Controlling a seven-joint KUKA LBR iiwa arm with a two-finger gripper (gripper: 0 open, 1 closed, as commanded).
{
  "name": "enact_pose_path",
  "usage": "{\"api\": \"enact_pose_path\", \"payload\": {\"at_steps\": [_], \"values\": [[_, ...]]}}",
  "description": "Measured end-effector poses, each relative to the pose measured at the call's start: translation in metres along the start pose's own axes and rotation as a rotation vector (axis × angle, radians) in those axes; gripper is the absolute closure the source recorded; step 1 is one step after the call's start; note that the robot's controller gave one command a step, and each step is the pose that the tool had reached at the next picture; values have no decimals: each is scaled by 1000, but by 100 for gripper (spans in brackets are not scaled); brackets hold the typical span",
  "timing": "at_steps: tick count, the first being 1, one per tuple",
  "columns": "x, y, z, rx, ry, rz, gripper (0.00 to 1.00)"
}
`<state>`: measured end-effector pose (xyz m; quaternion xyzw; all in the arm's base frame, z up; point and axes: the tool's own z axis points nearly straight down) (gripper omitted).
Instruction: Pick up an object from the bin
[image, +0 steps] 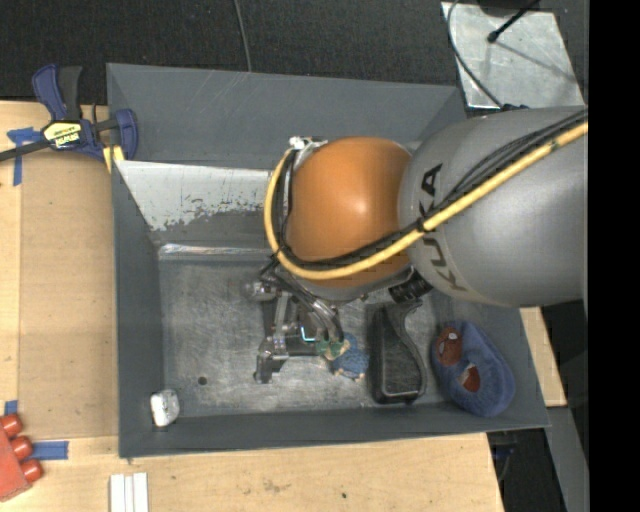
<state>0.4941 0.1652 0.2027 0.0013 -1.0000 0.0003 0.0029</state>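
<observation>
Camera view | gripper (300, 345) (open/shut: can't tell) | nr black rect. block (397, 358), blue cloth slipper (480, 385)

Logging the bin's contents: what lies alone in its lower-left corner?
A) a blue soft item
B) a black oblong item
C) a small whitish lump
C: the small whitish lump sits alone there; the blue soft item and black oblong item lie at the right of the bin.

You'll see the gripper (298, 350) just left of the black brush (395, 358) — a small bluish piece (347, 358) between them, a blue fabric lump (478, 378) just right of the brush.
</observation>
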Motion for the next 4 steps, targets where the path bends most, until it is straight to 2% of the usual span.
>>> {"api": "enact_pose_path", "payload": {"at_steps": [1,2,3,4], "values": [[-27,-89,74,3,-2,48,0],[-48,-111,121,1,-2,-48,0],[-49,-109,118,-1,-8,-47,100],[-39,-120,-19,0,-17,-59,100]]}}
